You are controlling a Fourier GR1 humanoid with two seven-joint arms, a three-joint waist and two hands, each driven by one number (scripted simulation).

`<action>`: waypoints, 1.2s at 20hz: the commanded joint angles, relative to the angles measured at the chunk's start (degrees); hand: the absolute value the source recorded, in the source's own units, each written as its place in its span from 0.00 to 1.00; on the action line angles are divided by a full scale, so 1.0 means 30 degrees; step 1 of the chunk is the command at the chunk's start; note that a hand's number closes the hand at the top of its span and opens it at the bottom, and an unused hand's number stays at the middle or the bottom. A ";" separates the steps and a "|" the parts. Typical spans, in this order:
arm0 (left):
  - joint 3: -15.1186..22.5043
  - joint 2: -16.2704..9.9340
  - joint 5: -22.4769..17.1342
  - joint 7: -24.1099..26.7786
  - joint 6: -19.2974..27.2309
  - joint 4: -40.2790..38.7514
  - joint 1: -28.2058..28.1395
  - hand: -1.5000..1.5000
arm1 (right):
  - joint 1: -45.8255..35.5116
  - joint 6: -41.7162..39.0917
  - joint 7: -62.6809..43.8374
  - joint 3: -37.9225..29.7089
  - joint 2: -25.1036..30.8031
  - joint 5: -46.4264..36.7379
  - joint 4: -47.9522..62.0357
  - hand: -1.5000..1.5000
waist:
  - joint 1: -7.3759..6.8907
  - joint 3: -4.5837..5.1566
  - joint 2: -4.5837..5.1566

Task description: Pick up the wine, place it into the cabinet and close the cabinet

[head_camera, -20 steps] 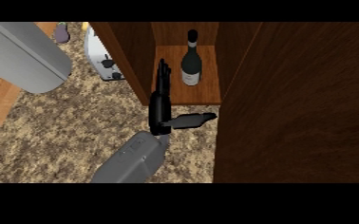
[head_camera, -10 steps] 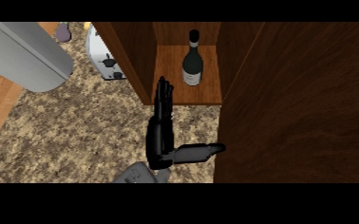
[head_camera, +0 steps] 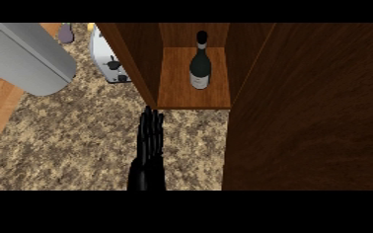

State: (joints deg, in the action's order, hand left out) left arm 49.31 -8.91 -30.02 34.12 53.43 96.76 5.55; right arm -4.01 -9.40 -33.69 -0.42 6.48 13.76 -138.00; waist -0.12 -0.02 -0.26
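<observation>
At 6 o'clock the right hand [head_camera: 149,148] has drawn back from the cabinet [head_camera: 306,118], fingers straight, holding nothing. At 12 o'clock the wine [head_camera: 200,64] stands upright on its shelf: placing looks done, closing remains.

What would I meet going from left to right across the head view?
Grey object → toaster → black hand → wine on the cabinet shelf → cabinet door.
</observation>
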 commanded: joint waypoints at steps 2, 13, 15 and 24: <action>0.0315 -0.2039 0.0671 -0.0682 -0.0266 0.3179 -0.1271 0.00 | -0.0031 0.0260 -0.1056 0.1959 -0.0716 0.0532 -0.1357 0.00 | -0.0043 0.0010 0.0024; 0.0153 -0.6606 0.0341 -0.1101 -0.3049 0.7649 -0.4562 0.00 | 0.2202 -0.2427 -0.0617 0.1630 0.0297 0.1857 -0.2221 1.00 | 0.0065 0.0001 0.0013; -0.0298 -0.7328 0.0344 -0.0188 -0.3756 0.7622 -0.5507 0.00 | 0.0396 -0.1380 -0.2328 0.2266 0.0103 0.2053 -0.2228 1.00 | -0.0073 0.0023 0.0009; -0.4078 -0.9452 -0.1849 0.1736 -0.6505 0.8662 -0.8362 0.00 | 0.4390 -0.2010 -0.2810 0.4842 -0.0807 0.3688 -0.2608 1.00 | -0.0049 0.0023 -0.0018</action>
State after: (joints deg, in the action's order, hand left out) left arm 41.64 -33.38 -33.10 37.24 37.69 120.11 -15.70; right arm 5.05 -16.27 -38.46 12.47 4.48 16.87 -137.76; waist -0.05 0.03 -0.30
